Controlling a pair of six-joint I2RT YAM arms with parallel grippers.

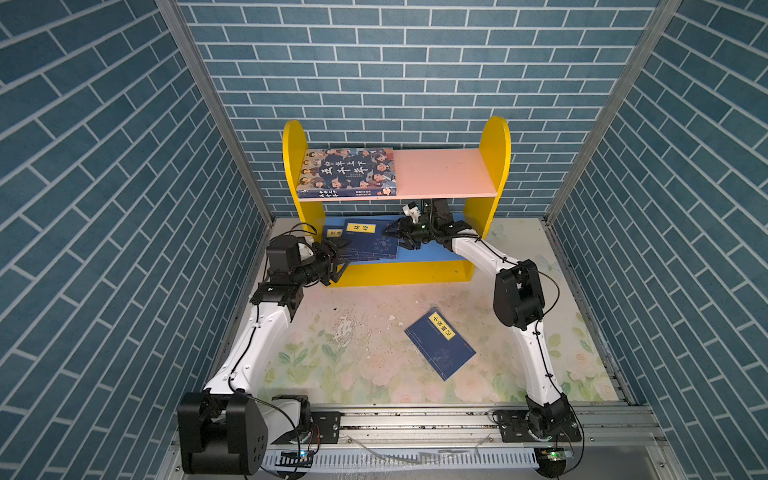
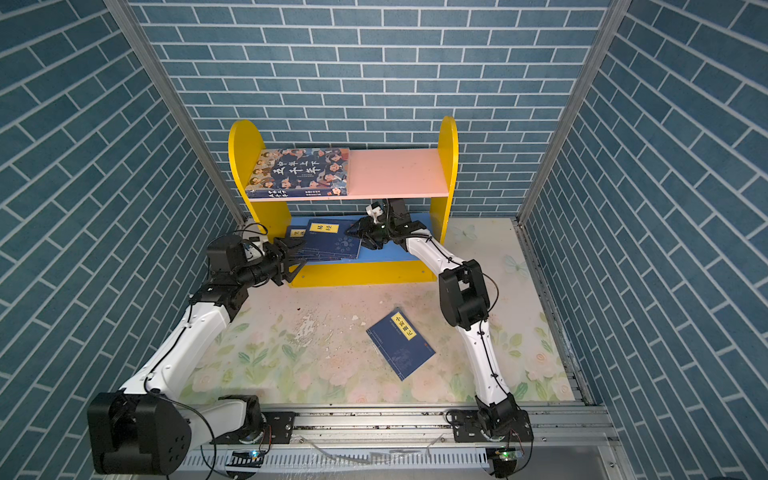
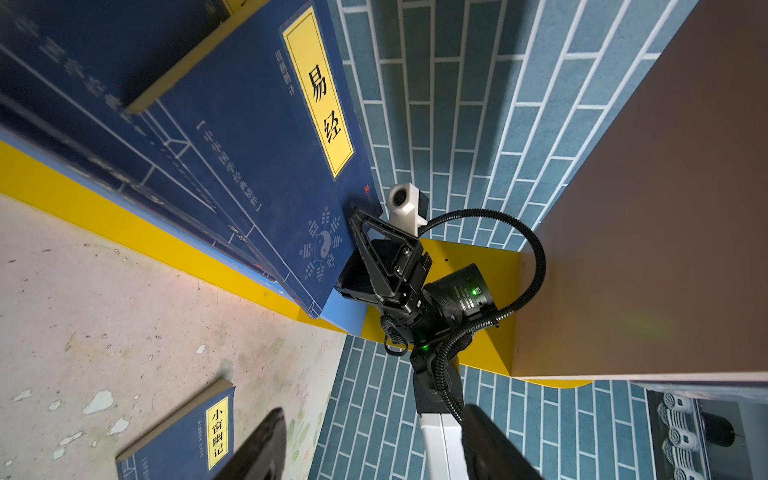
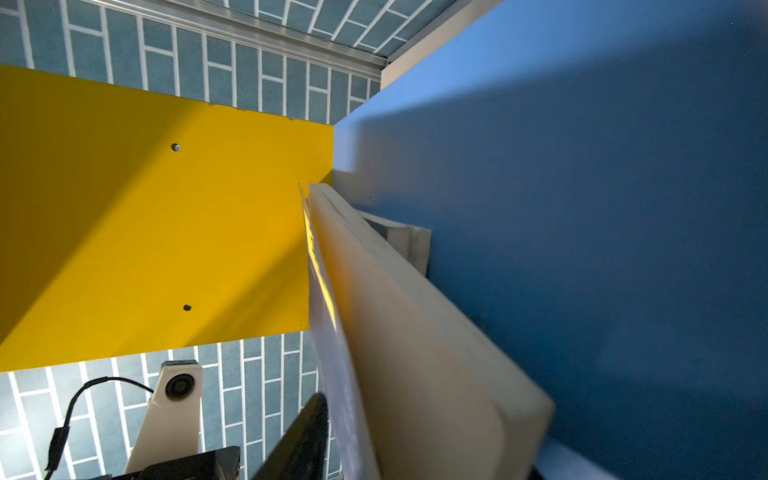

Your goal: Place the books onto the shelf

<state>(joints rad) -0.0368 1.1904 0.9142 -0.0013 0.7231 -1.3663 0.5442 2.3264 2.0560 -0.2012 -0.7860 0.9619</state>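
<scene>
Navy stack [image 1: 370, 245] on shelf [image 1: 494, 166]: under-books mostly covered. Right claw [image 3: 347, 249] parted at stack edge; left claw [image 1: 343, 257] spread, empty.

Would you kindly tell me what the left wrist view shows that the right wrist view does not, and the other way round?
Only the left wrist view: the covers of the navy books stacked on the shelf, a loose navy book on the table, and the open right gripper at the top book's corner. Only the right wrist view: the books' pale page edges close up and the left arm's white camera. Both: the shelf's blue lower board, a yellow side panel and the brick wall.
</scene>
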